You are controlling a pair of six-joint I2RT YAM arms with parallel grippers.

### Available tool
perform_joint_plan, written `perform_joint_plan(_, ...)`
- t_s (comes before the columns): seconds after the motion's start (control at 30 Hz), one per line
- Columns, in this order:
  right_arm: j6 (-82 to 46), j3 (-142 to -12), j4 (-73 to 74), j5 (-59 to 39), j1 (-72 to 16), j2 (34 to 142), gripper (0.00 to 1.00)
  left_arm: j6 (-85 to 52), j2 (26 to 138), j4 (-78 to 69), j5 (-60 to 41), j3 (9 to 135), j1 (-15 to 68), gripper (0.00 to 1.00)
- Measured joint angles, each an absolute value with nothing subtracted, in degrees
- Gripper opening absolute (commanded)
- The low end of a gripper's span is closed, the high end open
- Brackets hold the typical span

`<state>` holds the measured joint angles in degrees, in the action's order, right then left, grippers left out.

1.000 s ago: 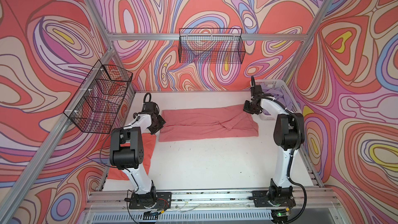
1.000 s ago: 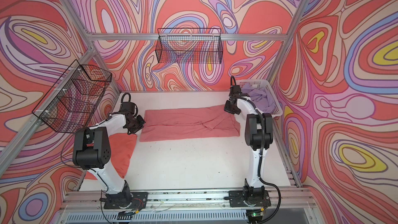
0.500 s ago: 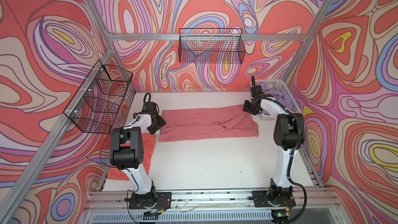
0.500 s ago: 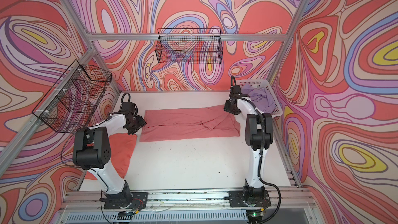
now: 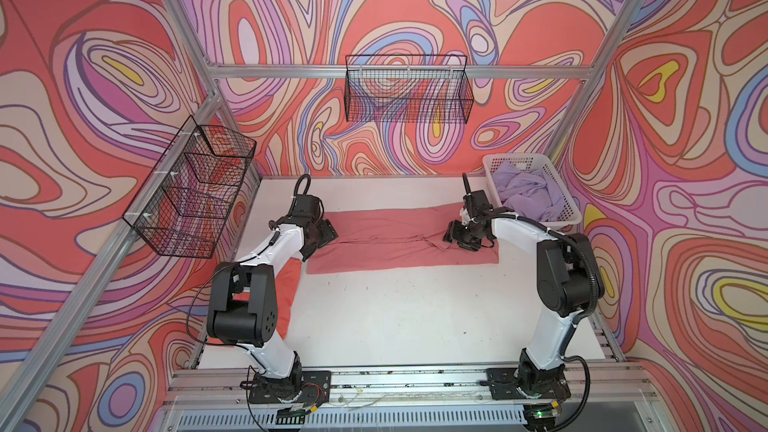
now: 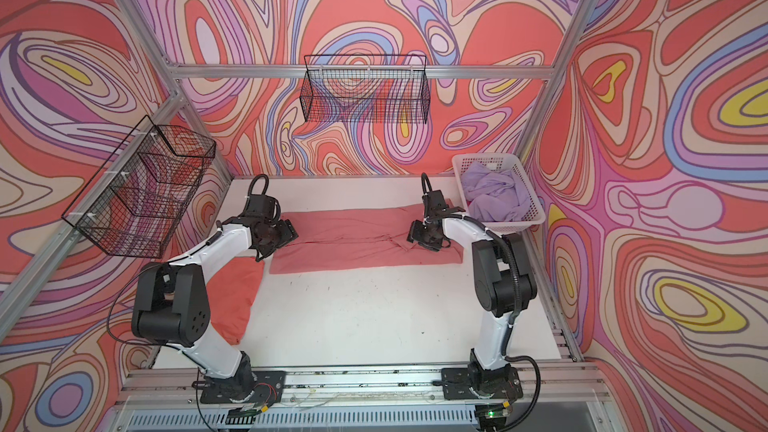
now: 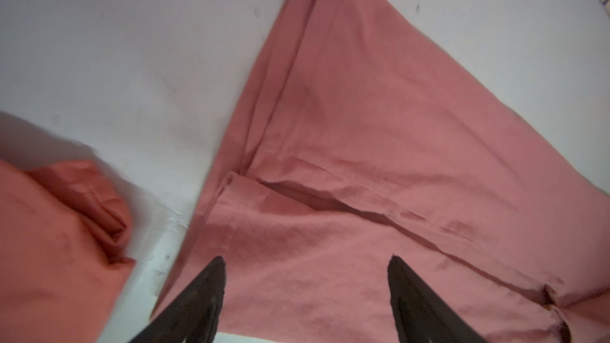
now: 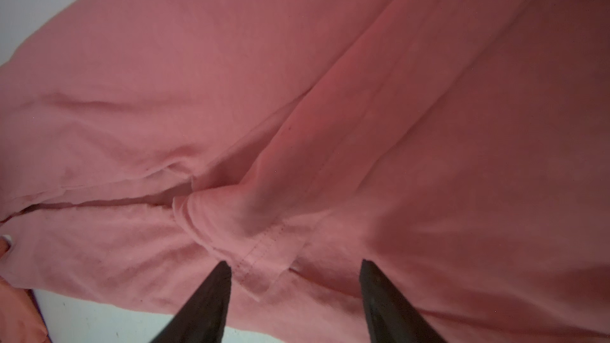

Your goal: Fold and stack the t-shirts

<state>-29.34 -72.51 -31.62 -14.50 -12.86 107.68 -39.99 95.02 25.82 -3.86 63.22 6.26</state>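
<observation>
Nearest us, the orange-coral shirt point(image 6: 235, 301) lies folded at the table's point(image 5: 395, 317) left edge. Beyond it the salmon-pink shirt point(image 5: 386, 238) lies in a long band. Our left gripper point(image 7: 306, 259) is over its left end and our right gripper point(image 8: 293, 262) over its right, both spread and empty. Farthest, the lavender shirt point(image 5: 528, 197) lies crumpled in the white basket point(image 6: 517, 224).

White arms point(image 5: 519, 230), black joints point(image 5: 561, 280) and bases point(image 5: 286, 384), looped black cables point(image 5: 302, 176).

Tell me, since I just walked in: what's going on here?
A two-armed robot is folding laundry. The salmon-pink shirt lies flat in a long folded strip; the left gripper and right gripper hang open over its ends, holding nothing. An orange-coral shirt lies beside the left arm; a lavender shirt sits in the basket.
</observation>
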Motion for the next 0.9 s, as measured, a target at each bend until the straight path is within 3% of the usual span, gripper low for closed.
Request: perform_joint_plan(0.9, -37.04, -70.32, -19.77, -21.12, -13.21, 110.5, 0.68, -41.19, 98.04, 23.97, -6.63, 60.82, 7.94, 0.79)
